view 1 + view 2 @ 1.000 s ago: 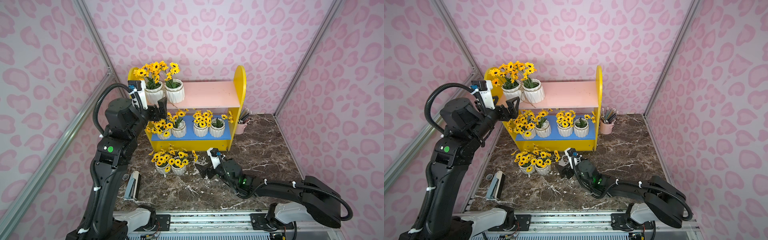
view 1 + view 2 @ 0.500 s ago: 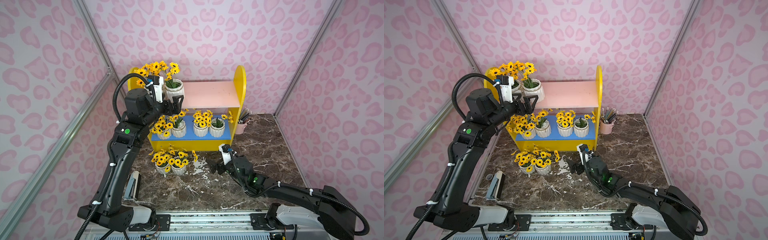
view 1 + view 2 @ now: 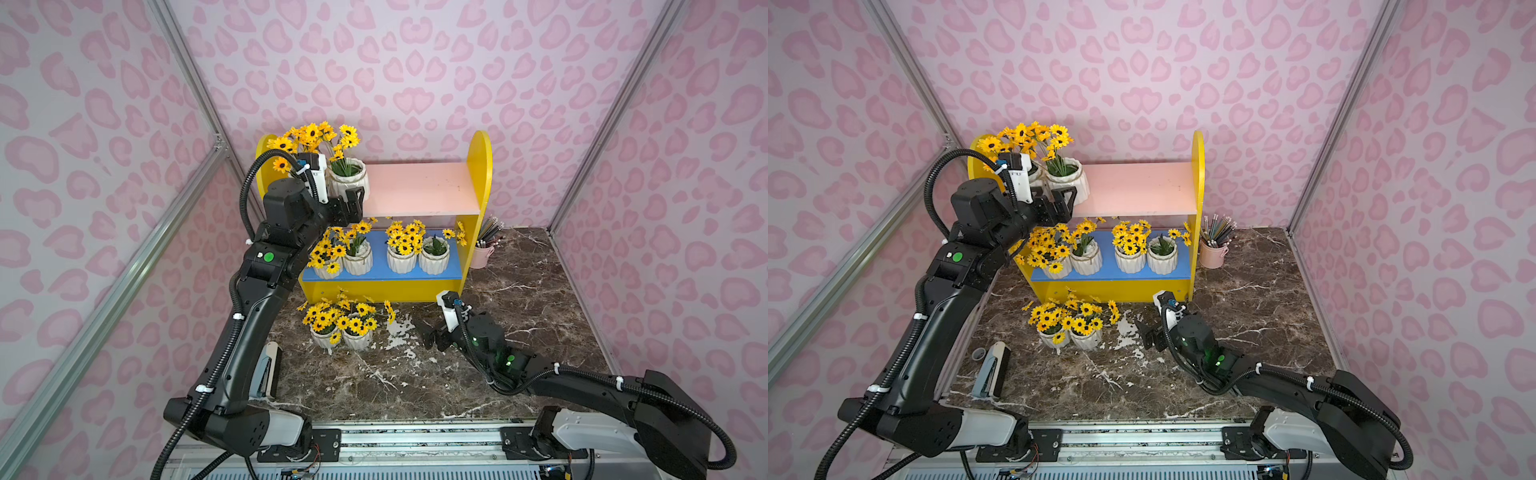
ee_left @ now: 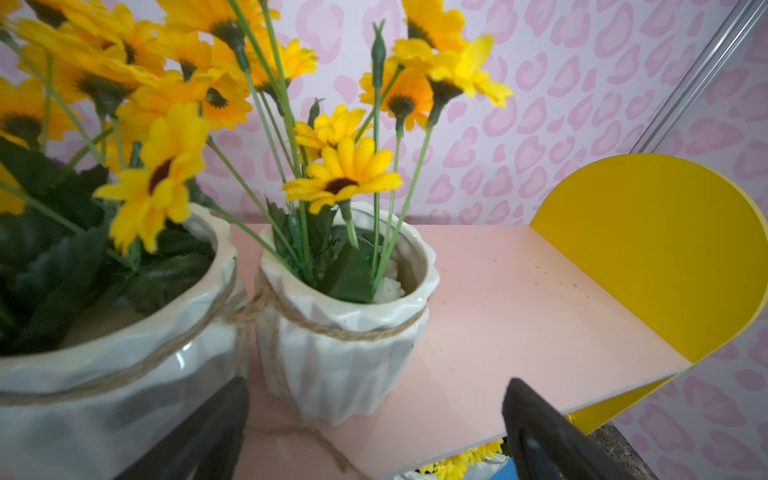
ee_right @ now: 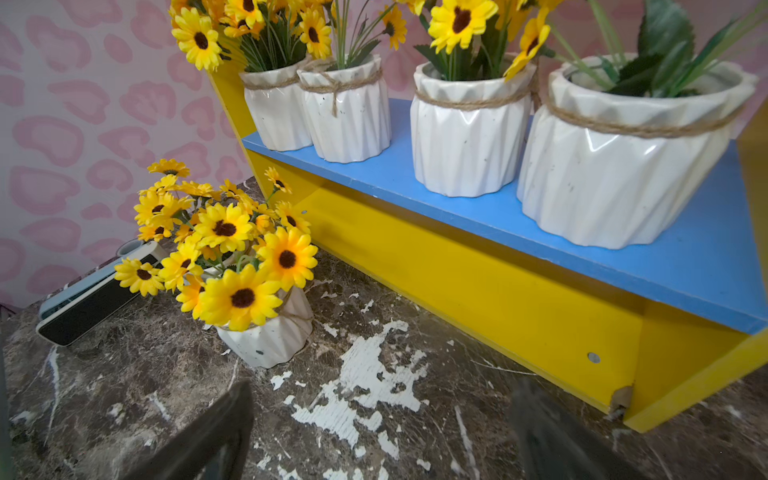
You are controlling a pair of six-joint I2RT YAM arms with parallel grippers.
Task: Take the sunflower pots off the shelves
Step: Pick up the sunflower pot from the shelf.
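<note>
The shelves (image 3: 480, 166) have a pink upper board (image 3: 419, 187) and a blue lower board (image 3: 382, 274). Two sunflower pots stand at the upper board's left end; the right one (image 3: 349, 178) (image 4: 345, 357) is just ahead of my open left gripper (image 3: 351, 203) (image 4: 374, 399), which holds nothing. The other upper pot (image 4: 104, 374) touches it. Several sunflower pots (image 3: 401, 259) (image 5: 469, 141) line the blue board. Two more pots (image 3: 357, 338) (image 5: 270, 336) stand on the table in front. My right gripper (image 3: 430, 336) (image 5: 378, 399) hangs open and empty, low over the table to their right.
A pink cup of pencils (image 3: 484, 255) stands right of the shelves. A grey and black stapler (image 3: 266, 370) and a small grey cap (image 3: 978, 354) lie at the table's left. The marble table (image 3: 540, 291) has a peeled white patch (image 3: 399, 332). Pink walls close three sides.
My left arm has swung right and brought its open gripper up to the upper board's pots. My right gripper has drawn back rightwards from the two pots on the table.
</note>
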